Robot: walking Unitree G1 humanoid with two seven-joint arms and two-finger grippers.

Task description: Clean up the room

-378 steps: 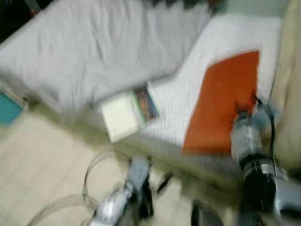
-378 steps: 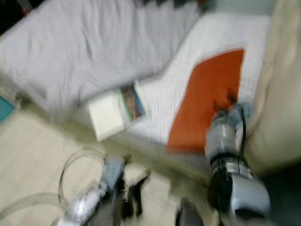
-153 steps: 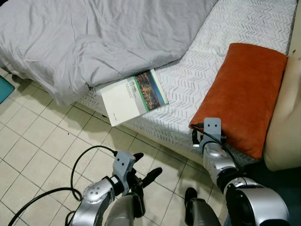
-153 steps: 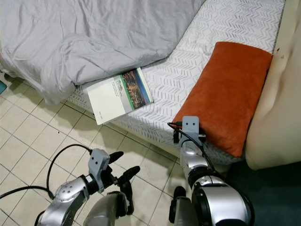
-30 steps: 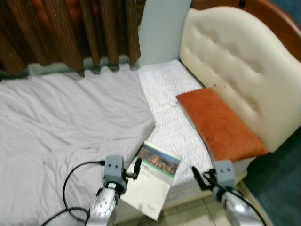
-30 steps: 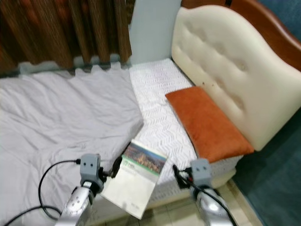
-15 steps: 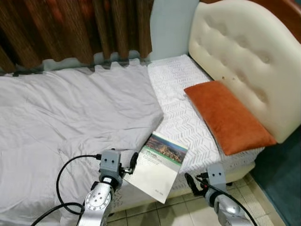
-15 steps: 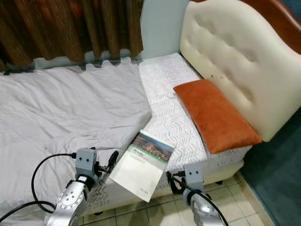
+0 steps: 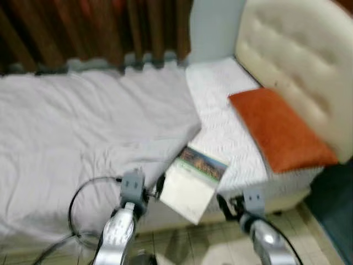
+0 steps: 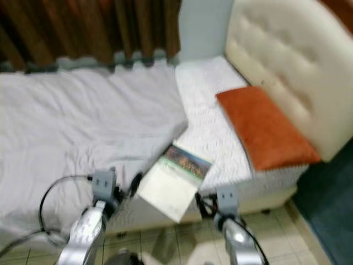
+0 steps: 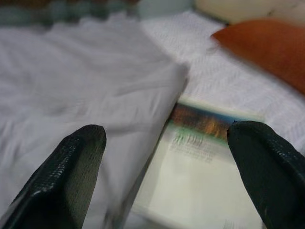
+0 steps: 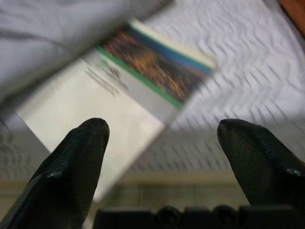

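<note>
**Q:** Where do the robot's two arms stand in this bedroom scene?

**A:** Both are raised toward the near edge of the bed. The left gripper [image 11: 167,157] has its two black fingers spread wide and holds nothing; the right gripper [image 12: 162,157] is likewise wide open and empty. Neither touches anything.

**Q:** And the item to be tidied?

**A:** Judging by the task, it is the thin white paperback book with a green stripe and a city photograph on its cover [image 9: 193,182]. It lies between the two grippers and just ahead of them, with its lower corner hanging past the mattress edge. Ahead of the left gripper, the rumpled pale grey duvet [image 9: 83,127] lies over the bed, its corner reaching the book's far end. Ahead of the right gripper is the bare white patterned mattress [image 10: 207,124].

**Q:** Why are the grippers held that way?

**A:** Probably not to take the book just now: the robot is backing away from the bed with both open and empty, though the overhanging corner offers an edge to pinch.

**Q:** What else is nearby?

**A:** The rectangular orange pillow [image 9: 278,130] rests well beyond the right gripper, against the cream tufted headboard [image 10: 281,61]. The head views are blurred, so finer detail cannot be told.
</note>
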